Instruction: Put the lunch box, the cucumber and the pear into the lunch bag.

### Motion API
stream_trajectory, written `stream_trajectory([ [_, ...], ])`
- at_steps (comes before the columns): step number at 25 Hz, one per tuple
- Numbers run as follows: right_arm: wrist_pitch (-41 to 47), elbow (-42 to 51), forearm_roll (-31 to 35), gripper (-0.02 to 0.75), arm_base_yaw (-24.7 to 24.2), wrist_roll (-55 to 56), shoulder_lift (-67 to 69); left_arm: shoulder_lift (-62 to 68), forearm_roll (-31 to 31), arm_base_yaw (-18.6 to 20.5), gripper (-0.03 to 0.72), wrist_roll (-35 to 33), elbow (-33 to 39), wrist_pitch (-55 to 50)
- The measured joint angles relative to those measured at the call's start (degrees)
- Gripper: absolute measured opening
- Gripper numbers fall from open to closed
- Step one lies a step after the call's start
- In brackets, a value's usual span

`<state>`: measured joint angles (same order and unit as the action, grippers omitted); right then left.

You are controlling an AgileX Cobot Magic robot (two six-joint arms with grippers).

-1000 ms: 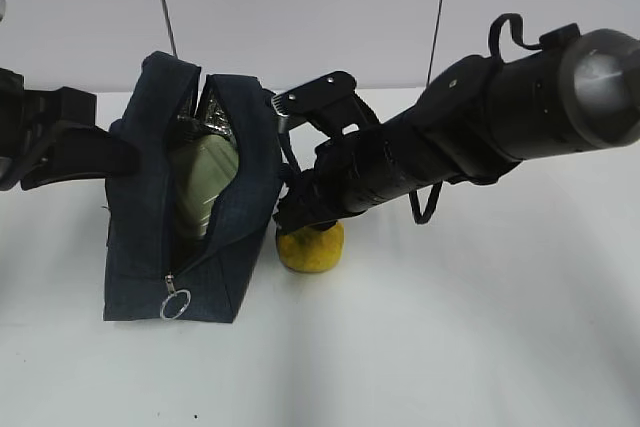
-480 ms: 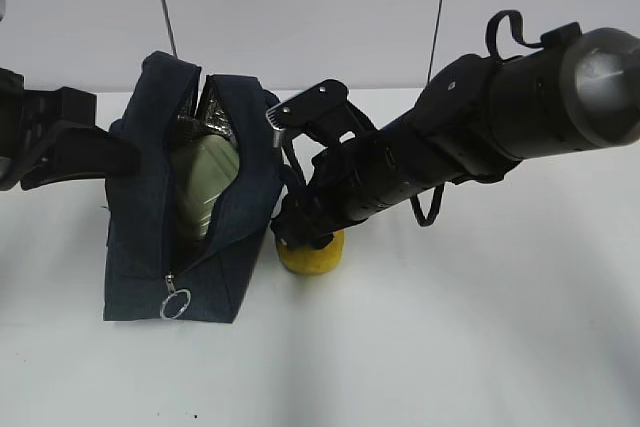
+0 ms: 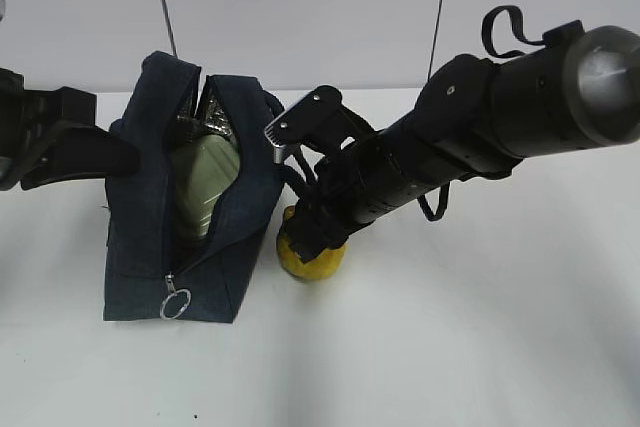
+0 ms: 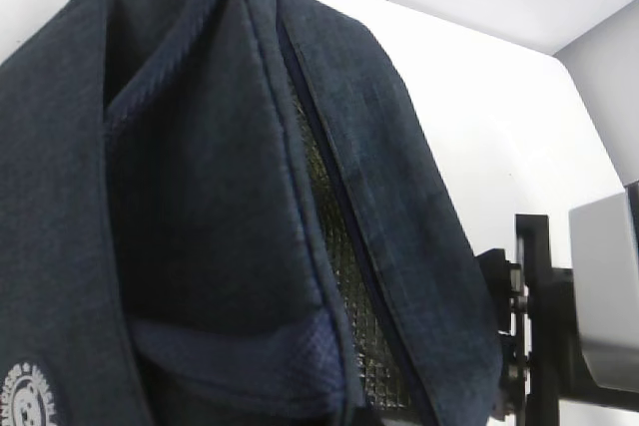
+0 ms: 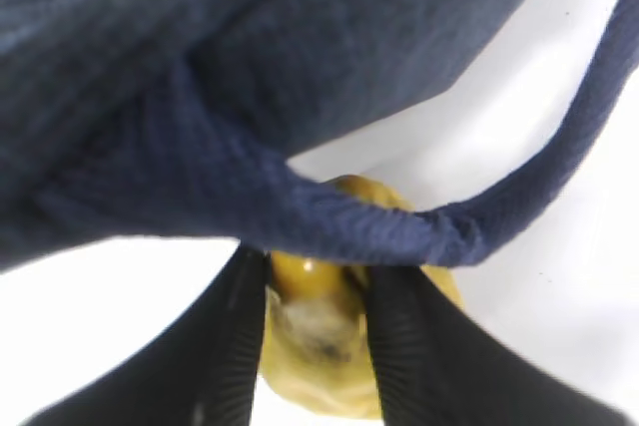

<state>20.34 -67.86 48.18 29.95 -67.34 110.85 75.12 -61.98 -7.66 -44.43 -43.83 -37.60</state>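
The navy lunch bag (image 3: 150,237) stands open on the white table, and the sage-green lid of the lunch box (image 3: 205,182) shows inside it. The yellow pear (image 3: 312,261) sits on the table against the bag's right side. My right gripper (image 3: 305,237) is down over it; in the right wrist view its jaws press both sides of the pear (image 5: 319,356), with the right gripper (image 5: 318,296) under the bag's handle strap (image 5: 399,226). My left gripper (image 3: 115,152) touches the bag's left wall; its jaws are hidden by the bag fabric (image 4: 200,197). The cucumber is out of view.
The zipper's ring pull (image 3: 176,304) hangs at the bag's front end. Silver lining (image 4: 339,276) shows in the opening. The right arm's body (image 3: 480,127) stretches across the right half of the table. A pale wall stands close behind.
My right gripper has come down and forward onto the pear and closed round it; the pear has shifted slightly. The bag and the left arm have not moved.
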Motion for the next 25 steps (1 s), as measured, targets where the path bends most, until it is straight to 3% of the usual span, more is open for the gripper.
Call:
stream_trajectory([
  [7, 2.9, 0.1, -3.7, 0.227, -1.7, 2.3, -1.5, 0.0, 0.0, 0.0, -0.015, 0.0, 0.0, 0.0],
  [19, 15.3, 0.3, -15.2, 0.221, -12.3, 13.0, -7.0, 0.0, 0.0, 0.0, -0.015, 0.0, 0.0, 0.1],
  [25, 16.2, -2.4, -14.8, 0.221, -12.6, 13.9, -11.8, 0.0, 0.0, 0.0, -0.015, 0.0, 0.0, 0.2],
])
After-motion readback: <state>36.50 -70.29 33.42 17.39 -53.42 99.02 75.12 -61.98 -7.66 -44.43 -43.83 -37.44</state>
